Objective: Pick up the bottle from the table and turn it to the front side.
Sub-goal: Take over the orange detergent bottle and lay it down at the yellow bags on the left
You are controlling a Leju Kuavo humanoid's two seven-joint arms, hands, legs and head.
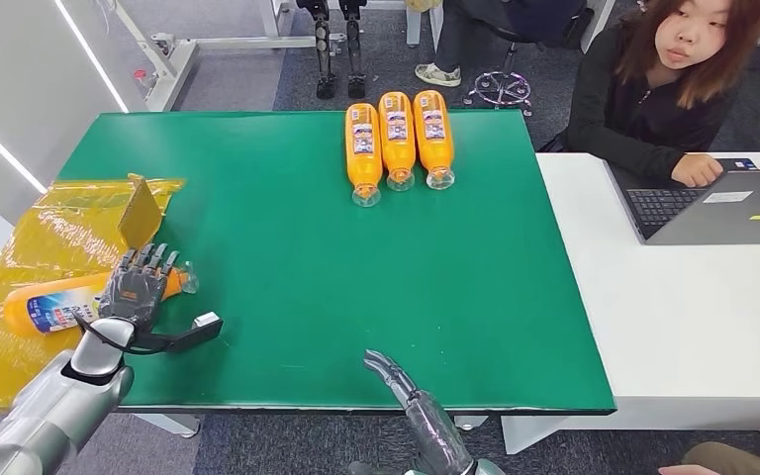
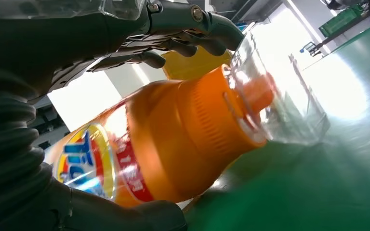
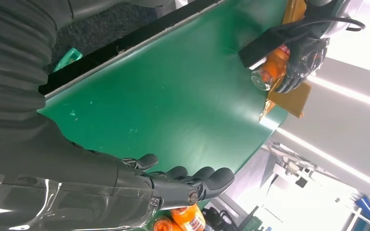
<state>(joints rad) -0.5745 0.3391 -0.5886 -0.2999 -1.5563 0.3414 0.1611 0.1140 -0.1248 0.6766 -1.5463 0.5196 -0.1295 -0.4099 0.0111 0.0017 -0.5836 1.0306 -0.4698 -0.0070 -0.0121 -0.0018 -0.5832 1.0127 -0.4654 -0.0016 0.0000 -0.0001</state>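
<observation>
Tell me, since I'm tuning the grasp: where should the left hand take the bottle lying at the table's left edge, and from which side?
Probably around the bottle's orange shoulder just behind the clear cap, from above. It lies on its side, so fingers can wrap over its round body, as the left hand does.

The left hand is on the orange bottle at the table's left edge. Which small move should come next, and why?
Probably keep the left hand open and draw it away from the bottle. The bottle lies on its side, partly on the yellow bag, and the fingers still curve over it near the clear cap. The right hand is open and apart from it.
</observation>
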